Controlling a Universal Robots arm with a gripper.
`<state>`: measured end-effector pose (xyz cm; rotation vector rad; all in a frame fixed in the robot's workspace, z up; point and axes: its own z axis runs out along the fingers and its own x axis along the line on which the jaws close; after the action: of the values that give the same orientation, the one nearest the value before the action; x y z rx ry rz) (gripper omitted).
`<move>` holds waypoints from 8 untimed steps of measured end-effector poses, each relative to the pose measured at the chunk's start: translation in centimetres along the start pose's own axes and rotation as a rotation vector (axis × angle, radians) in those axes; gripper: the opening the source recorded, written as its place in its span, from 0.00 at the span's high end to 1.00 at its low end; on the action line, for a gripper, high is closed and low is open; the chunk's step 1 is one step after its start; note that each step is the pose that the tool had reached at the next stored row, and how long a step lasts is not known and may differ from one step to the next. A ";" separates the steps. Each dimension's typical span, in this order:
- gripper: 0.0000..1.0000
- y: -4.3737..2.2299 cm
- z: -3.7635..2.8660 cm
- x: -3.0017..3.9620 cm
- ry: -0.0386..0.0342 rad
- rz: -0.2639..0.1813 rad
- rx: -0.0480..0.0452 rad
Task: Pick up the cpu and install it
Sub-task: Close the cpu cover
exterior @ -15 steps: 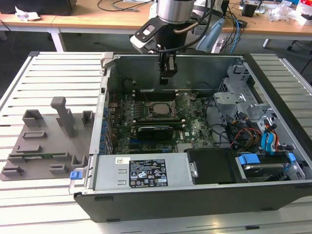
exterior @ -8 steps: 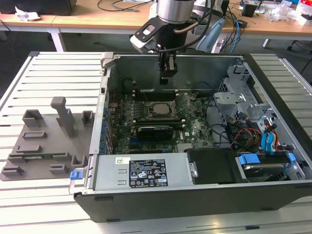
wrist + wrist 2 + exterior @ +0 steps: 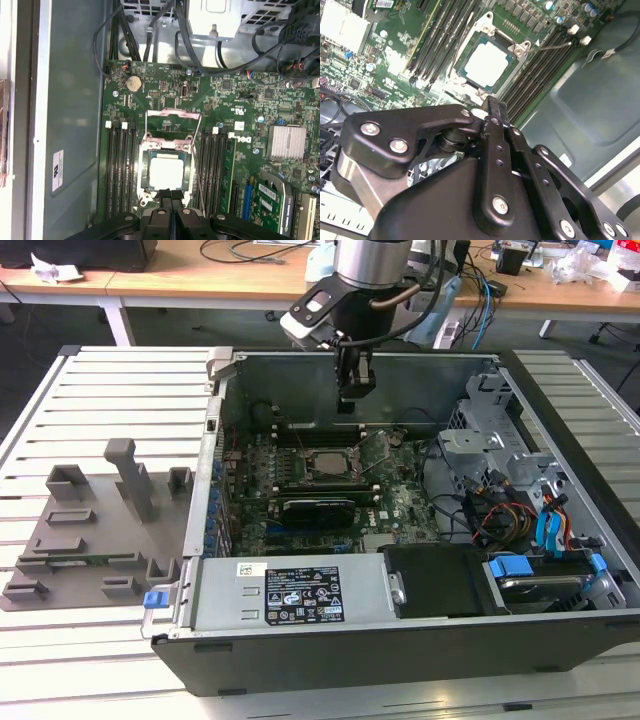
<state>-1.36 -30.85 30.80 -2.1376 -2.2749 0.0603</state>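
The cpu (image 3: 166, 172), a pale silvery square, lies flat in the motherboard socket (image 3: 145, 192) inside the open computer case. It also shows as cpu (image 3: 487, 62) and cpu (image 3: 325, 466). The socket's metal load frame (image 3: 173, 118) is swung open beside it, with its thin wire lever (image 3: 196, 150) raised. My gripper (image 3: 356, 392) hangs above the board, over the back of the case and apart from the chip. In both wrist views its black fingers (image 3: 171, 194) are pressed together with nothing between them, just short of the socket's edge; gripper (image 3: 493, 107).
Dark memory slots (image 3: 120, 170) flank the socket. An expansion card (image 3: 318, 508) lies in front of it. Cables and a drive cage (image 3: 490, 455) crowd the exterior view's right side. The case wall (image 3: 212, 470) rises on the left, and a grey fixture plate (image 3: 90, 530) lies on the slatted table.
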 end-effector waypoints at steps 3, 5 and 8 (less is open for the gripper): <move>0.89 1.15 -0.05 -0.07 -0.0012 0.000 0.0001; 0.89 1.69 -0.06 -0.10 -0.0022 0.000 0.0001; 0.89 2.46 -0.10 -0.15 -0.0042 0.000 0.0003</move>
<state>1.11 -30.85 30.79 -2.1396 -2.2769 0.0652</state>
